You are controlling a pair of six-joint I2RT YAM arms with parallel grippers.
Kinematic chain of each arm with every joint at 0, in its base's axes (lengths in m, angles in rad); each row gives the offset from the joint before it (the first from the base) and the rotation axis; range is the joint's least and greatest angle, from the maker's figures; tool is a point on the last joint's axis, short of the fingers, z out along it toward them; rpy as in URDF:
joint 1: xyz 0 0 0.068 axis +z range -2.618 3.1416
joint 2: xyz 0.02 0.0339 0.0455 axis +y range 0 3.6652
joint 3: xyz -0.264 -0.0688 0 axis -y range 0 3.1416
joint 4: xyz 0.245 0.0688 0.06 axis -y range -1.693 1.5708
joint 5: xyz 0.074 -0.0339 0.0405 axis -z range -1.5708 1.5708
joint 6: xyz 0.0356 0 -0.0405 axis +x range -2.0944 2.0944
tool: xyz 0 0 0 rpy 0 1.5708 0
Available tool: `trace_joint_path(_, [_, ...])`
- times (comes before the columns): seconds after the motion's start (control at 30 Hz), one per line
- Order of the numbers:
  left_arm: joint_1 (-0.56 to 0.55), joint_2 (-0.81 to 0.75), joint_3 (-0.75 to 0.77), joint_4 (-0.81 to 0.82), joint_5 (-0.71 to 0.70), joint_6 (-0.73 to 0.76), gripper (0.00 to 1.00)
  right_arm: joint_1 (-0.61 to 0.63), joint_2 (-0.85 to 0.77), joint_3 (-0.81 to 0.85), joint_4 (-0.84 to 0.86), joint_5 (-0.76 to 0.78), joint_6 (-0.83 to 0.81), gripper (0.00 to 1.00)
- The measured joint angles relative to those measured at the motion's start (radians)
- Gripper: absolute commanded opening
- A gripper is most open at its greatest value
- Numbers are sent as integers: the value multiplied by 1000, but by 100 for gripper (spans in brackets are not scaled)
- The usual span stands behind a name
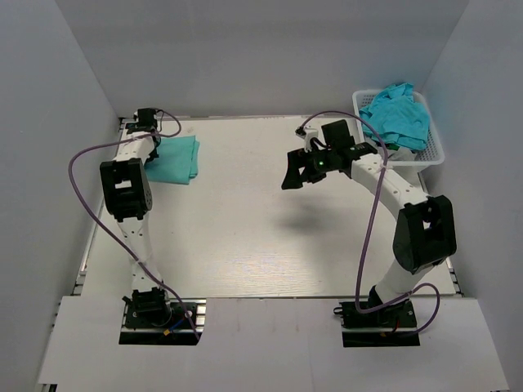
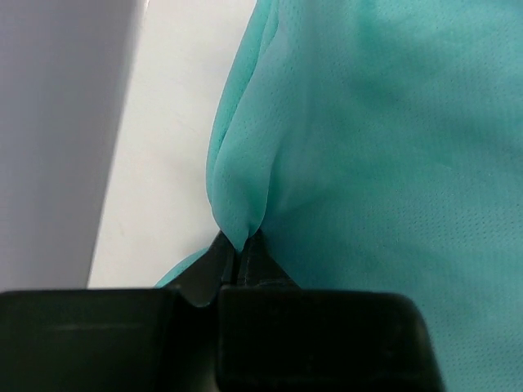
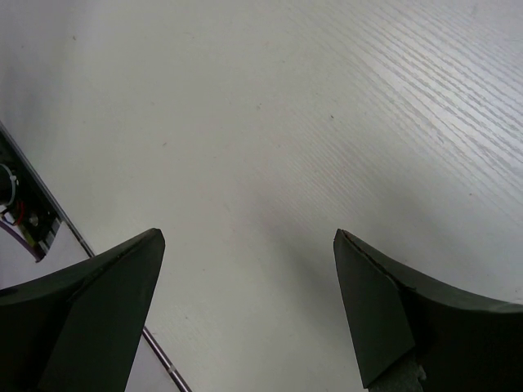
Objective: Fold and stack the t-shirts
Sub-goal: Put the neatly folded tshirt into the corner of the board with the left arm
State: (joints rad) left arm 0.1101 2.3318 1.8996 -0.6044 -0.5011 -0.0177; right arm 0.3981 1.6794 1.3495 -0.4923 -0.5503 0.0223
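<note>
A white surface (image 1: pixel 261 220) is sitting between plain grey walls (image 1: pixel 270 49), and a folded t-shirt (image 1: pixel 176 159) in teal-green is lying flat at its far left corner. The left pincer (image 2: pixel 239 255) is squeezing shut on a little bunch of that shirt's cloth, its tips pressed together. The right pincer (image 1: pixel 298 173) is hanging over the bare middle of the surface with its two fingers spread wide and holding nothing, while a heap of t-shirts (image 1: pixel 398 116) in turquoise is sitting in a white basket (image 1: pixel 433 153) at the far right corner.
</note>
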Motion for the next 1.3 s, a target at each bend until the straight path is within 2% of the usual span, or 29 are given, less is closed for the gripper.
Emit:
trace_joint_path(0.27, [70,116,164,30,-12,67,0,-4,-3,48,-47,47,0,90])
trace_joint_path(0.53, [93,155,214,65,-8,125,12,-5,30,121,-63,37,20,90])
trace_joint_path(0.57, [93,162,228,64,-7,128,16,-5,39,121,-65,32,24,90])
trace_joint_path(0.6, [93,169,244,66,-5,132,31,-5,48,121,-69,29,26,90])
trace_joint_path(0.63, [93,179,259,66,-2,137,40,-5,57,121,-72,26,28,90])
trace_joint_path(0.7, [93,192,281,69,9,140,47,-5,75,122,-82,21,32,90])
trace_joint_path(0.73, [93,198,293,68,13,139,57,-5,83,122,-88,17,35,90])
trace_joint_path(0.77, [93,202,300,66,14,142,60,-5,92,127,-93,15,38,90])
trace_joint_path(0.83, [93,204,304,57,14,138,77,-5,105,140,-103,11,42,90])
trace_joint_path(0.9, [93,197,304,52,10,135,100,-5,107,144,-103,3,47,90])
trace_joint_path(1.13, [92,69,274,-69,-18,69,100,-6,76,102,-31,-60,72,90])
trace_joint_path(1.3, [90,-110,279,-177,1,-38,100,-6,-61,-53,55,-85,103,90])
